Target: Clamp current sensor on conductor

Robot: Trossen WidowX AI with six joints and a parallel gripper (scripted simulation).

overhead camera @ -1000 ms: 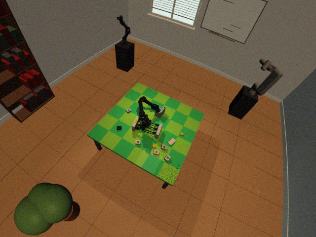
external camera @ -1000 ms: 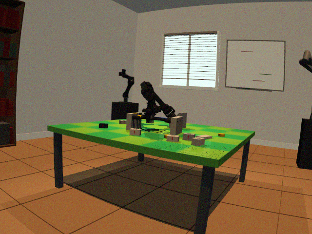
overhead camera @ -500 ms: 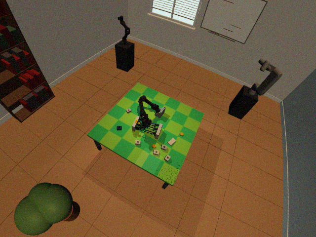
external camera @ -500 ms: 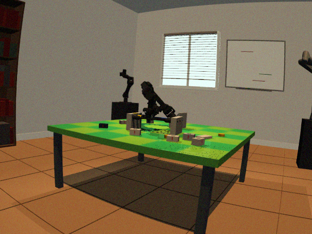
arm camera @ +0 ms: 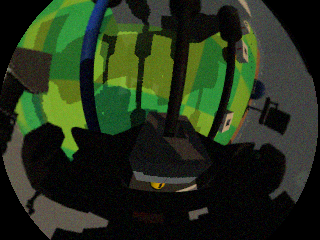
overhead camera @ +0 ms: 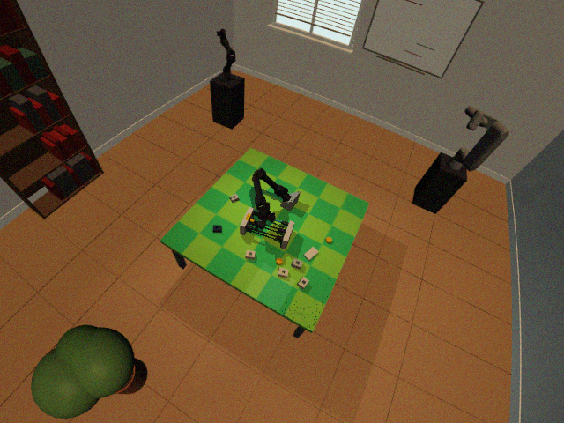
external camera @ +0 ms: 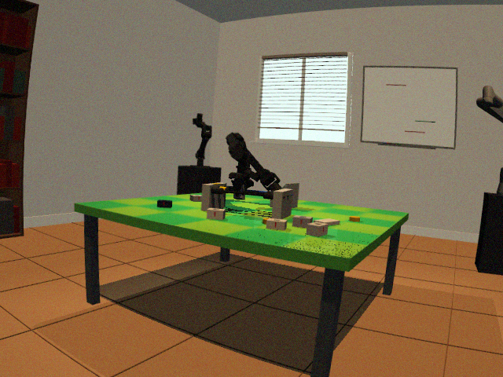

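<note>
A rack of several parallel conductors [overhead camera: 270,229] runs between two beige end blocks [overhead camera: 246,220] [overhead camera: 287,234] in the middle of the green checkered table. My gripper [overhead camera: 263,221] is down over the rack near the left end block; it also shows in the exterior view [external camera: 240,190]. In the wrist view the dark sensor [arm camera: 163,160], with a small yellow mark on its face, sits between my fingers, and they are shut on it. A black conductor [arm camera: 179,60] runs straight out from the sensor. A blue conductor [arm camera: 90,60] lies to its left. I cannot read any LOAD marking.
Several small beige marker blocks [overhead camera: 283,271] lie on the near side of the table, one more at the far left [overhead camera: 233,197]. Two orange discs [overhead camera: 329,239] [overhead camera: 278,261] and a small black block [overhead camera: 217,228] lie around the rack. Two other arms stand on pedestals on the floor.
</note>
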